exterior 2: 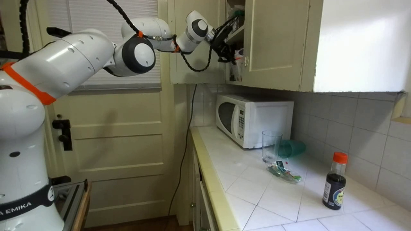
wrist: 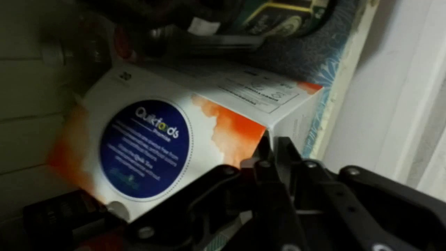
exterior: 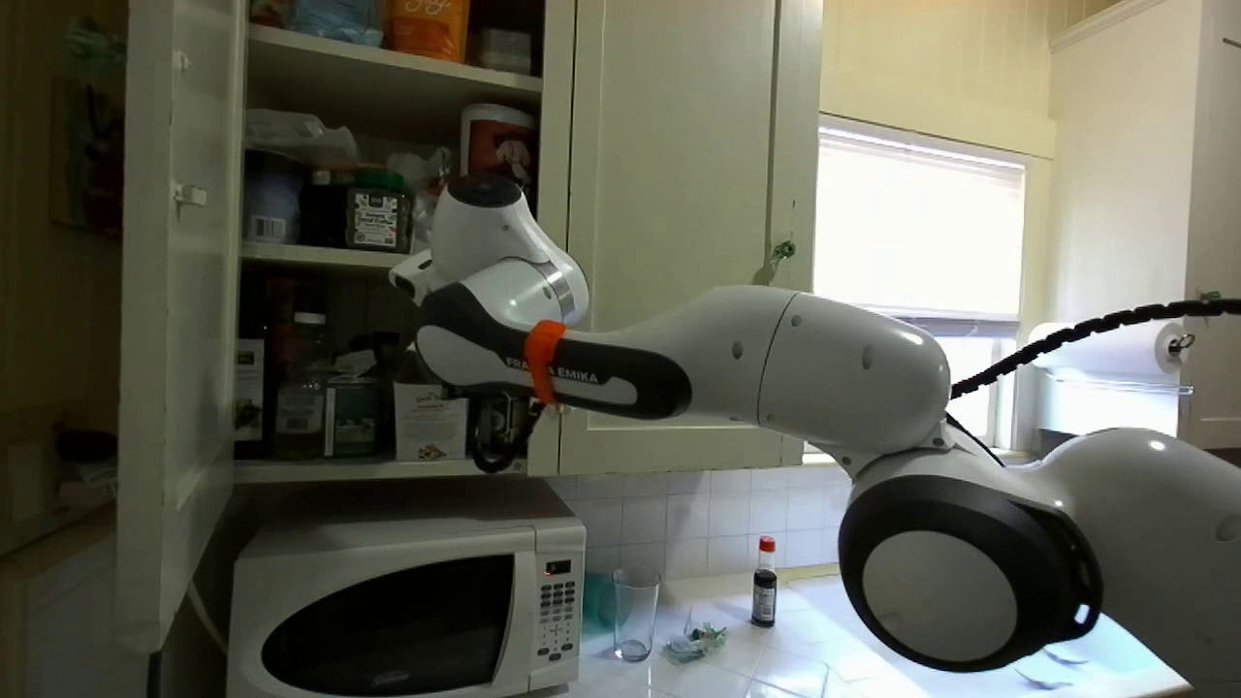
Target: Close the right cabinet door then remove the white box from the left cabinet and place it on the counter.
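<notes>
The white box (wrist: 146,153), with orange print and a round blue mark, sits tilted in the wrist view. It stands on the bottom shelf of the left cabinet (exterior: 388,470) among jars and packages, and shows partly in an exterior view (exterior 2: 238,65). My gripper (wrist: 273,146) has its fingertips close together around the box's near edge, with a strip of white carton between them. The gripper also shows at the cabinet opening (exterior 2: 229,58), and is partly hidden by the arm in an exterior view (exterior: 499,431). The right cabinet door (exterior: 679,194) is shut. The counter (exterior 2: 253,189) lies below.
The left cabinet's door (exterior: 179,320) stands open. A white microwave (exterior 2: 268,118) is under the cabinet. On the counter are a clear glass (exterior 2: 271,146), a green cup (exterior 2: 293,148), a small packet (exterior 2: 284,173) and a dark sauce bottle (exterior 2: 334,187).
</notes>
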`<control>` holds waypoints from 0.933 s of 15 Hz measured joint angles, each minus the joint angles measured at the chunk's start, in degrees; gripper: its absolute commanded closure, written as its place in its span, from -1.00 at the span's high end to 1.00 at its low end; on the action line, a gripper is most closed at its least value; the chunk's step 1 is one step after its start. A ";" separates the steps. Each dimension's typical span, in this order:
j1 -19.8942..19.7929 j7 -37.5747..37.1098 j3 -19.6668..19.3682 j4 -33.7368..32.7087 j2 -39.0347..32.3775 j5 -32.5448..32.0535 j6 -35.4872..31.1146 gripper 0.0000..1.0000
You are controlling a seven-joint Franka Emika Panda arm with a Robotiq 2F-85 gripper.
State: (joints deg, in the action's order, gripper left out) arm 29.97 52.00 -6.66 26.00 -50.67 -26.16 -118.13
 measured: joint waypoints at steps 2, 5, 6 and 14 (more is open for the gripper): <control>0.74 1.33 2.71 0.02 1.42 2.47 4.50 -1.00; 1.66 2.81 7.05 0.02 3.62 6.86 10.94 -0.99; 2.03 2.89 7.88 0.01 4.47 7.52 13.02 -0.99; 3.37 -2.26 11.58 -0.10 10.63 12.57 16.01 -0.99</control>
State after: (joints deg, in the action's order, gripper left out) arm 33.34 49.74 4.92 25.90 -40.04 -13.59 -102.12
